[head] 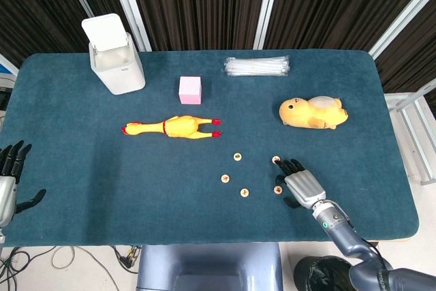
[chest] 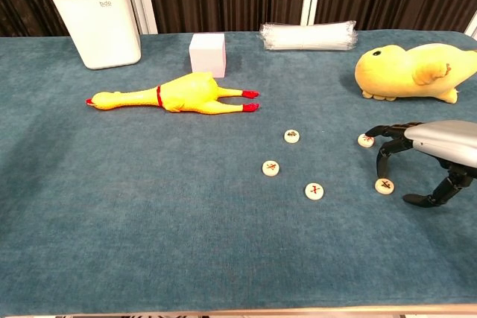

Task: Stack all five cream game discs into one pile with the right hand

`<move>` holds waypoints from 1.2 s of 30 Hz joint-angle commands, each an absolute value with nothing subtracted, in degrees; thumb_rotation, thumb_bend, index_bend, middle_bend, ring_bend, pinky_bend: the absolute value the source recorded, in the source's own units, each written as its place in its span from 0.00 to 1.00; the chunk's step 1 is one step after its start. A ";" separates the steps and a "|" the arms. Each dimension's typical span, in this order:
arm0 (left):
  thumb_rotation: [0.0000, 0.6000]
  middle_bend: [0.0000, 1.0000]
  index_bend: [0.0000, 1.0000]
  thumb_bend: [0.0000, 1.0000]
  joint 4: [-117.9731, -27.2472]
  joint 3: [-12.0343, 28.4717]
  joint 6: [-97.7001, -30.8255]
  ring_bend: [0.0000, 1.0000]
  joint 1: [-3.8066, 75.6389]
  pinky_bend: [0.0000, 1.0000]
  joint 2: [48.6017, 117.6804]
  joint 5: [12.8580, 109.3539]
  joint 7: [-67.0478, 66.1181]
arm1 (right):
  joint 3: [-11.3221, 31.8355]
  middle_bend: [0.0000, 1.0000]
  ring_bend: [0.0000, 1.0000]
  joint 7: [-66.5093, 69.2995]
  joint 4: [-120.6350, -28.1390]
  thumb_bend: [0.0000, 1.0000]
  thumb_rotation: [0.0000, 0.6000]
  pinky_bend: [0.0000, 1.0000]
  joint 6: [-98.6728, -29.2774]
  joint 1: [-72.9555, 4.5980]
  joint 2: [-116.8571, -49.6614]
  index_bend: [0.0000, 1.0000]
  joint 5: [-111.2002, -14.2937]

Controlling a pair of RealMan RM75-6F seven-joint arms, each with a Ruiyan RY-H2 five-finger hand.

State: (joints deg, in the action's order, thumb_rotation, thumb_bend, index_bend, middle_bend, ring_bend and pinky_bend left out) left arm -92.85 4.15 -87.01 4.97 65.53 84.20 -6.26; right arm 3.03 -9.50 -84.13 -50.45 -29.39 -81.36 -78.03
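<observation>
R hand (chest: 436, 156) arched over nearest disc (chest: 384, 185), fingers (chest: 382, 160) spread, holding nothing, poised for first pick. Five cream discs (head: 238, 176) lie scattered, unstacked, on desk (head: 102, 168). L hand (head: 8, 182) idle, fingers apart, above desk's left end.
</observation>
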 commanded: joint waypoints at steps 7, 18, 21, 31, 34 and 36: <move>1.00 0.00 0.04 0.17 -92.81 4.08 -86.88 0.00 5.05 0.07 65.67 84.23 -6.55 | 2.98 0.00 0.00 -9.07 -83.07 0.39 1.00 0.06 -50.03 -30.25 -82.13 0.42 -77.60; 1.00 0.00 0.04 0.17 -92.78 4.18 -86.95 0.00 5.02 0.07 65.57 84.10 -6.28 | 3.26 0.00 0.00 -8.92 -82.88 0.39 1.00 0.06 -49.81 -31.11 -82.52 0.42 -76.78; 1.00 0.00 0.04 0.17 -92.76 4.10 -86.90 0.00 5.05 0.07 65.59 84.23 -6.30 | 3.12 0.00 0.00 -9.00 -82.61 0.39 1.00 0.06 -49.44 -31.29 -82.69 0.43 -76.34; 1.00 0.00 0.04 0.17 -92.68 4.20 -86.97 0.00 5.04 0.07 65.60 84.09 -6.22 | 2.62 0.00 0.00 -8.73 -82.17 0.39 1.00 0.06 -49.57 -31.43 -83.01 0.45 -76.05; 1.00 0.00 0.04 0.17 -92.66 4.13 -86.92 0.00 5.06 0.07 65.63 84.20 -6.24 | 2.53 0.00 0.00 -8.64 -82.21 0.39 1.00 0.06 -49.68 -31.47 -82.95 0.45 -76.06; 1.00 0.00 0.04 0.17 -92.68 4.08 -86.92 0.00 5.07 0.07 65.63 84.28 -6.26 | 2.48 0.00 0.00 -8.61 -82.22 0.39 1.00 0.07 -49.68 -31.54 -83.00 0.47 -76.06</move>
